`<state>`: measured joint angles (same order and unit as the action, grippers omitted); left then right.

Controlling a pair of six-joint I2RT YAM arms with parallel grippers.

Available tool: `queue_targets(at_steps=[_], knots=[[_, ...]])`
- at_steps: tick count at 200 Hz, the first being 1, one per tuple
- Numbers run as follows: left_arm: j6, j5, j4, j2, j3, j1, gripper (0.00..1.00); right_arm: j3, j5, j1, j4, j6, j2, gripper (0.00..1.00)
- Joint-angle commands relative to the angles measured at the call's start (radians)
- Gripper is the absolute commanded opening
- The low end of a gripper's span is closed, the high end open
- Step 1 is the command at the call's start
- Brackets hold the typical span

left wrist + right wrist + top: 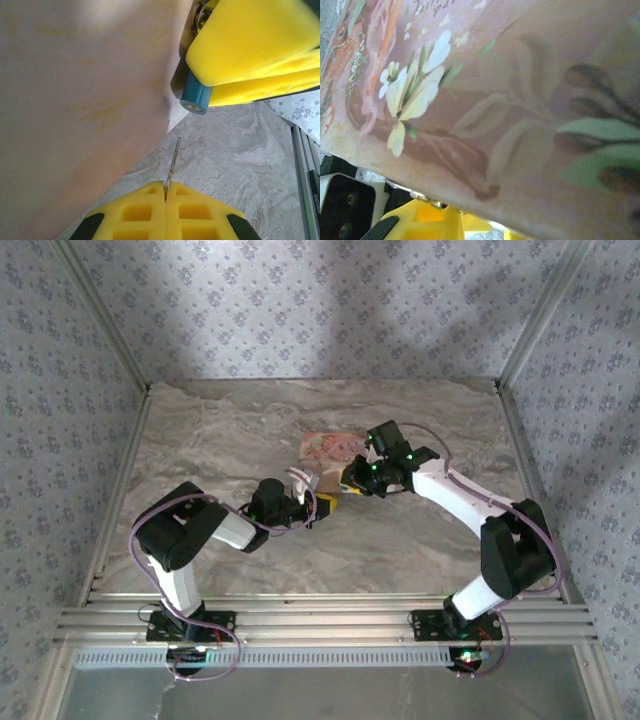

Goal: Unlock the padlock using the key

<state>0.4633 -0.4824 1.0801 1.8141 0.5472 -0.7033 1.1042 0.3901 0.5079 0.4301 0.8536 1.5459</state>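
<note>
Both arms reach in and meet just on the near side of the flowered card (330, 445). The left gripper (165, 194) is pressed together on the key (173, 159), whose thin blade points up toward the padlock (194, 96). The right gripper (250, 82) pinches that blue padlock beside the card's edge. The key tip is near the padlock but not touching it.
</note>
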Motion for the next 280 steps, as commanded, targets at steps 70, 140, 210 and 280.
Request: queue_targets(at_steps=[70,140,210,280], knots=[[-0.014,0.008,0.040,-0.062,0.001,-0.010,0.00,0.006,0.019,-0.003,-0.025,-0.004,-0.036,0.00],[0.014,0.009,0.048,-0.033,0.038,-0.010,0.00,0.009,0.035,0.004,-0.030,0.006,-0.038,0.00],[0.012,0.035,-0.021,-0.041,0.067,-0.009,0.00,0.012,0.040,0.015,-0.021,0.005,-0.034,0.00],[0.033,0.030,0.023,-0.063,0.071,-0.007,0.00,0.018,0.058,0.030,0.011,-0.018,-0.007,0.00]])
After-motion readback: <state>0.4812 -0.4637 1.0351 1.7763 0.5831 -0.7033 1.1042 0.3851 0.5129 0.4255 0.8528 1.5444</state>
